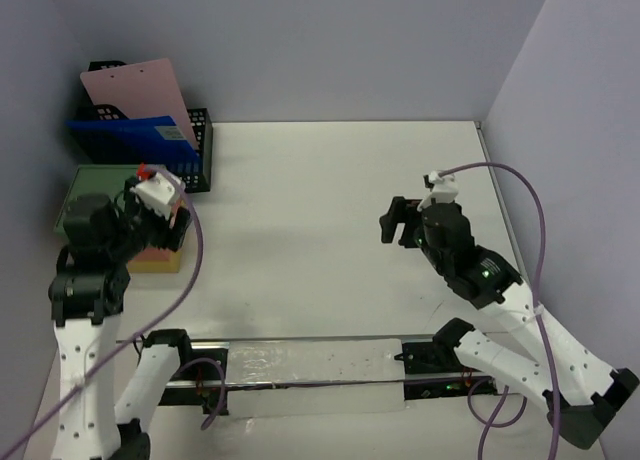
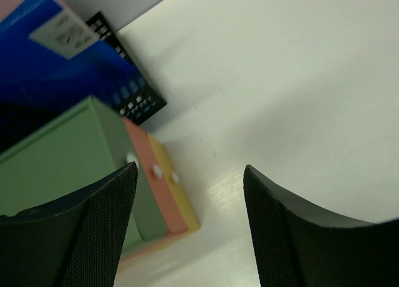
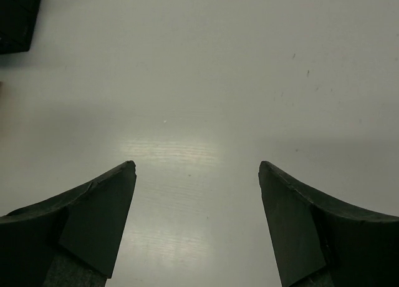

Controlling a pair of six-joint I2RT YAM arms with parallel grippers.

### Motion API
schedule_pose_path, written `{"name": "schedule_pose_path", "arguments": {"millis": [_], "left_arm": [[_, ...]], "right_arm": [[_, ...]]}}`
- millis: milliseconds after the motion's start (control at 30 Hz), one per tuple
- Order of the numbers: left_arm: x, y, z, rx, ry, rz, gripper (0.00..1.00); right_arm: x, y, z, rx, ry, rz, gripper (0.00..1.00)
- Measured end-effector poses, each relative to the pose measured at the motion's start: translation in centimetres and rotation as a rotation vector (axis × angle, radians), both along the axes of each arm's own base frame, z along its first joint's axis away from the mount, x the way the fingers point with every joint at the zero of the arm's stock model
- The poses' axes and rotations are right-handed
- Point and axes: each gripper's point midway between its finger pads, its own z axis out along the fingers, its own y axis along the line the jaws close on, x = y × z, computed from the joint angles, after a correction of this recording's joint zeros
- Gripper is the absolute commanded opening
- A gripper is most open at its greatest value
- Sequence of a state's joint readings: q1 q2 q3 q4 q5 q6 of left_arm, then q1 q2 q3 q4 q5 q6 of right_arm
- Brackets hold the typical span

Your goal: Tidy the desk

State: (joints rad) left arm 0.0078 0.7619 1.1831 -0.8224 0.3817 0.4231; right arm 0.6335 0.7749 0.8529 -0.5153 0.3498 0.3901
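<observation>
The white desk fills the top view. At its left edge lies a flat stack of boxes, green over pink over yellow, and the left wrist view shows it as the stack with small white studs along its side. My left gripper hangs over the stack's right end, open, with only the stack's corner and bare desk between its fingers. My right gripper is at mid-right, pointing left, open over bare desk and holding nothing.
A black mesh file holder stands at the back left with a pink folder and a blue folder in it. The holder sits just behind the stack. Lavender walls close the back and both sides. A dark object shows far ahead of the right gripper.
</observation>
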Motion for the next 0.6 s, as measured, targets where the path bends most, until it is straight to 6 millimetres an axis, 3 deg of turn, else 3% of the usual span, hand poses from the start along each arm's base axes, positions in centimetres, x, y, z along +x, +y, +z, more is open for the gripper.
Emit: {"name": "schedule_pose_path", "arguments": {"millis": [133,233,400,600], "left_arm": [[-3.9,1.2,-3.5,0.069,-0.020,0.036,0.76],[-5.4,2.5,-5.6,0.109,-0.050,0.102,0.77],[-6.7,4.6,-10.6,0.166,-0.069,0.204,0.79],[-6.4,5.5,-13.0,0.156,-0.115,0.267,0.78]], "right_arm": [[-1.7,-1.3,0.7,0.069,-0.018,-0.032,0.91],[-2.2,-2.4,0.9,0.126,-0.024,-0.110,0.91],[-2.2,-3.7,-1.1,0.120,0.038,-0.225,0.92],[-2.3,-4.1,-3.2,0.083,0.088,-0.262,0.92]]}}
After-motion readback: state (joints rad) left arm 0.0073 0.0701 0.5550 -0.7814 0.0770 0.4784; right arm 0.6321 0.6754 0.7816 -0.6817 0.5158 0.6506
